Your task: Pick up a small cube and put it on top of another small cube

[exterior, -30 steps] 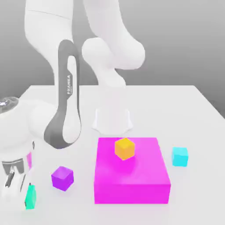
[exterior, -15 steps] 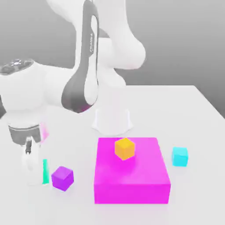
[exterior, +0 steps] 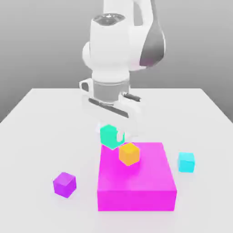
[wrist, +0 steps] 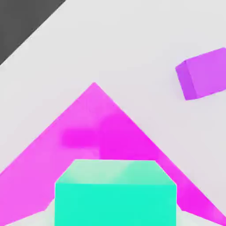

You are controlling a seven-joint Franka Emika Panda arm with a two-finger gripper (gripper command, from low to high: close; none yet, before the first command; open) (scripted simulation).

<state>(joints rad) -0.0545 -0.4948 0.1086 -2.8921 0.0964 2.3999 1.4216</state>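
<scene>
Gripper (exterior: 113, 135) clamps the teal-green cube (exterior: 109, 135) in the air; just below it sits the orange-yellow cube (exterior: 129, 153) on a magenta block (exterior: 136, 182); purple cube (exterior: 64, 184) and cyan-blue cube (exterior: 186, 162) lie apart on the white table (exterior: 45, 127); grey backdrop.

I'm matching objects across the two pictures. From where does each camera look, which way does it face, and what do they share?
Exterior view: off the arm, facing the white table and the arm; shows the gripper shut on the teal-green cube, lifted near the orange-yellow cube.
Hand view: on the hand, looking down past the held teal-green cube.
Shared: teal-green cube, magenta block, purple cube.
</scene>
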